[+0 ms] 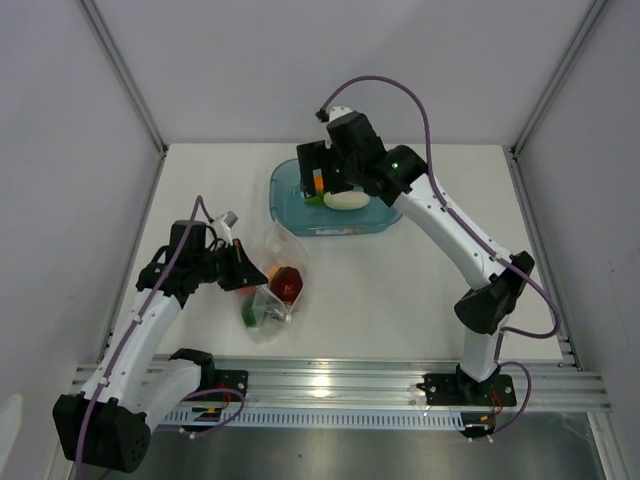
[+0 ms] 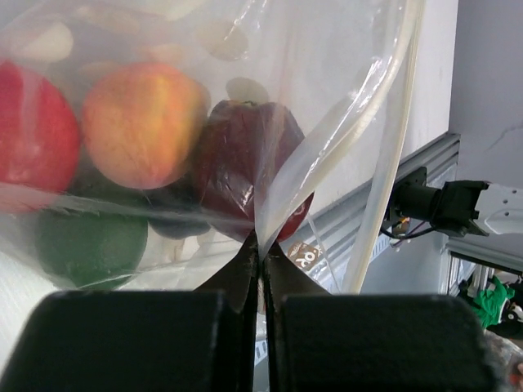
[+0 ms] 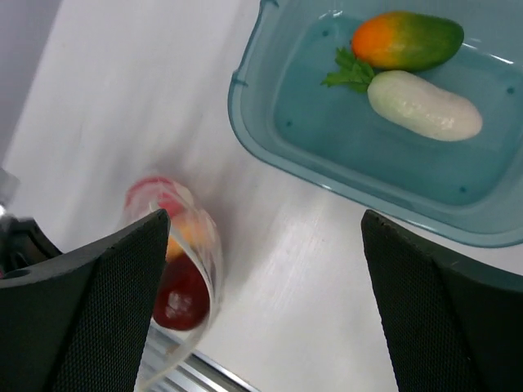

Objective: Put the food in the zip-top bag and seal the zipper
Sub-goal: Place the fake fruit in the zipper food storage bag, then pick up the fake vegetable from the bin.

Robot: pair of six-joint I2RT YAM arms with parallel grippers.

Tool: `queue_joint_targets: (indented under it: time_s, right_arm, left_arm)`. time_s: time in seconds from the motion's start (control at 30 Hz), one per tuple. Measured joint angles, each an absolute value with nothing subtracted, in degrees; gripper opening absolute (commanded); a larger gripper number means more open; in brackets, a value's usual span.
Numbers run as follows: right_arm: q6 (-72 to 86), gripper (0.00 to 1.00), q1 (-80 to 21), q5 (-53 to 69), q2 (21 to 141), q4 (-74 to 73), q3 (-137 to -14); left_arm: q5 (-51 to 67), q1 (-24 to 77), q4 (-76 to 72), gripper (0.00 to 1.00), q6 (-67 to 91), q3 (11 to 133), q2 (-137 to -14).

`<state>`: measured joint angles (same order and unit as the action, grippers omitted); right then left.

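Note:
The clear zip-top bag point(image 1: 275, 292) lies at the front left of the table. My left gripper point(image 2: 261, 249) is shut on a fold of its plastic. Through the film I see food: a red fruit point(image 2: 33, 131), a peach one point(image 2: 143, 122), a dark red one point(image 2: 233, 163), a green one point(image 2: 86, 245) and a dark purple one point(image 2: 176, 220). The zipper strip point(image 2: 392, 155) curves along the bag's open mouth. My right gripper point(image 3: 263, 220) stands open and empty, above the table beside the teal tub point(image 3: 261, 139). An orange-green fruit point(image 3: 407, 39) and a white oblong point(image 3: 425, 104) lie in the tub.
An aluminium rail point(image 1: 350, 380) runs along the near edge of the table. Grey enclosure walls with metal posts point(image 1: 125, 75) close off the left, right and back. The right arm's elbow point(image 1: 495, 300) hangs over the table's right side.

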<state>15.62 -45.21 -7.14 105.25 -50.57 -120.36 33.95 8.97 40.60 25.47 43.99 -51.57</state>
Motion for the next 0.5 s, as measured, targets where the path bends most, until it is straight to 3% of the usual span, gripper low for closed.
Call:
queue_joint_targets:
  time_s: [0.17, 0.5]
  right_arm:
    - [23.0, 0.99, -37.0, -0.8, 112.4, -52.4, -130.1]
    - [33.1, 0.99, -25.4, 9.6, 124.6, -54.3, -130.6]
  left_arm:
    - [36.0, 9.0, 38.1, 0.01, 24.8, 42.7, -52.8]
    - [36.2, 9.0, 36.4, 0.0, 23.9, 42.3, -53.9]
